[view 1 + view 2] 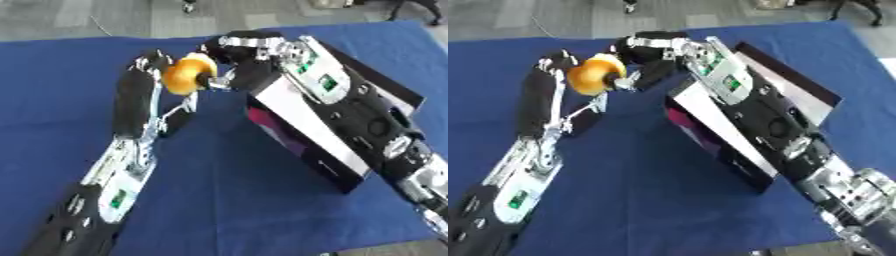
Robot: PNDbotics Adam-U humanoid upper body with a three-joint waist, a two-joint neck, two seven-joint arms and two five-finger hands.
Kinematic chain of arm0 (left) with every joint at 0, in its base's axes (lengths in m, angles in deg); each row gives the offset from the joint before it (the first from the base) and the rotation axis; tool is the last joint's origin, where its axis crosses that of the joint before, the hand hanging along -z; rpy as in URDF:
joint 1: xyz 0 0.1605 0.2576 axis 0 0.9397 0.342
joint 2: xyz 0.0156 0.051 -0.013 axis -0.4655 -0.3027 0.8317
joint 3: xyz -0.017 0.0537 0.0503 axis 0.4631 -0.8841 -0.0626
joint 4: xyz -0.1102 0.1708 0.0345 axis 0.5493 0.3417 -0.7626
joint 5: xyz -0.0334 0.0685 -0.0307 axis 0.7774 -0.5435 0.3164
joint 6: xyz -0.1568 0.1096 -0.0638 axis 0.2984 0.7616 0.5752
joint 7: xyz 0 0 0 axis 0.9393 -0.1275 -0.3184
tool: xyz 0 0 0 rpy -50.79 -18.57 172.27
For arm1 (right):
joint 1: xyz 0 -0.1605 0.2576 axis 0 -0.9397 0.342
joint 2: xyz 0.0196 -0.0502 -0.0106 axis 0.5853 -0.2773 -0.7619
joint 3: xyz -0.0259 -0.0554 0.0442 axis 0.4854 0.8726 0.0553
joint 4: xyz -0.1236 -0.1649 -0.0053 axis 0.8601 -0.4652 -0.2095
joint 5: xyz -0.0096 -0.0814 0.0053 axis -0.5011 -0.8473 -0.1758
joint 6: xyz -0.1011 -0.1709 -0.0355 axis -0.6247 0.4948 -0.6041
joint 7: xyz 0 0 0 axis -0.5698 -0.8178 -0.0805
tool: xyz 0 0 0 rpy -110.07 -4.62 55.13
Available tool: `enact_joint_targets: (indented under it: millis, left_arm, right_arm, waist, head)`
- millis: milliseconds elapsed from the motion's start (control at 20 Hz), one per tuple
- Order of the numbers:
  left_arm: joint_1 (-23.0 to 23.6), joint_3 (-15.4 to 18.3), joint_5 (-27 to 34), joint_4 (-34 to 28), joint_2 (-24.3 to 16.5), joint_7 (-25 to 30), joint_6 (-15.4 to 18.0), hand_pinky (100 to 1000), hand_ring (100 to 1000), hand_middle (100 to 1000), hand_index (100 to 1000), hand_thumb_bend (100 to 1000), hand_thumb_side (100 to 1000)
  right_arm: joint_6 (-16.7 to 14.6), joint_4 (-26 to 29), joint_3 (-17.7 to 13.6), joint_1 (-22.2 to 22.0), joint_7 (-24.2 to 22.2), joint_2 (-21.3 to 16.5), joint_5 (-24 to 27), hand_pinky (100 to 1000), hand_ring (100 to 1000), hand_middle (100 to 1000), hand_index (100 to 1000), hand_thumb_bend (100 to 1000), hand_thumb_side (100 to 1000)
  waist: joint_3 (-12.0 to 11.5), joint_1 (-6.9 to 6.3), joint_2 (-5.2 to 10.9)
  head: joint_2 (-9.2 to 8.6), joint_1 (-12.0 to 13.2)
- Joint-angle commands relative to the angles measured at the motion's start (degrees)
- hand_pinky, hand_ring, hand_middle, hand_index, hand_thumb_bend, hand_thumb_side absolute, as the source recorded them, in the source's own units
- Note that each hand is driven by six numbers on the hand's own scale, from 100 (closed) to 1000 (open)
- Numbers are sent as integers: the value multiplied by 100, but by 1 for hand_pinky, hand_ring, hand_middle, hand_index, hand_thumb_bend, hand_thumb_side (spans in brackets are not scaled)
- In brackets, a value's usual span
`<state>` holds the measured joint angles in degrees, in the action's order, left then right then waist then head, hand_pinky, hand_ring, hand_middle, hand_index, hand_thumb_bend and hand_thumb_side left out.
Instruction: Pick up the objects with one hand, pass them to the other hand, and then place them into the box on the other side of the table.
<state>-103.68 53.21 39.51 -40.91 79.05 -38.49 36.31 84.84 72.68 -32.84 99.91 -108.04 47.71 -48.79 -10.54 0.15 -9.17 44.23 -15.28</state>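
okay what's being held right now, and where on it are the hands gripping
A round orange object sits between both hands. The left hand is against its left side, and the right hand reaches it from the right. Which hand bears it cannot be told.

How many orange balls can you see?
1. The orange ball is up above the blue table, between the left robot hand and the right robot hand. More could be hidden inside the box.
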Motion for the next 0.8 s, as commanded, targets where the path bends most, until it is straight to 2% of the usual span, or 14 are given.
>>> enact_joint_targets:
  millis: [50, 100, 150, 300, 550, 800]
  left_arm:
    - [-132, -52, -156, -39, 107, 138, -37, 797, 766, 603, 741, 572, 100]
    - [-131, -55, -210, -24, 105, 197, -51, 834, 818, 680, 811, 717, 100]
    - [-130, -53, -270, -13, 103, 253, -64, 855, 844, 713, 850, 793, 100]
    - [-131, -8, -425, -13, 104, 315, -174, 877, 864, 731, 881, 869, 114]
    - [-143, 40, -565, -84, 82, 55, -513, 893, 875, 736, 889, 910, 121]
    - [-138, 40, -537, -114, 50, -168, -663, 888, 872, 730, 886, 914, 152]
  right_arm:
    - [6, 179, -2, 80, -113, -56, 113, 1000, 964, 578, 714, 100, 209]
    - [-1, 193, -7, 79, -141, -59, 128, 1000, 962, 575, 711, 100, 175]
    - [-12, 208, -13, 78, -165, -65, 142, 1000, 961, 574, 709, 100, 157]
    - [-42, 233, -31, 69, -204, -85, 165, 1000, 959, 571, 705, 100, 128]
    - [-66, 202, -74, 39, -213, -112, 156, 1000, 957, 568, 704, 100, 114]
    - [-2, 163, -137, 41, -155, -129, 194, 1000, 959, 569, 705, 100, 117]
  waist:
    - [15, 70, -5]
    - [19, 68, -5]
    - [24, 66, -3]
    - [37, 63, 2]
    - [68, 56, 10]
    - [98, 40, 16]
  head:
    - [-11, 10]
    - [-11, 7]
    - [-11, 8]
    - [-11, 15]
    - [-11, 38]
    - [-11, 64]
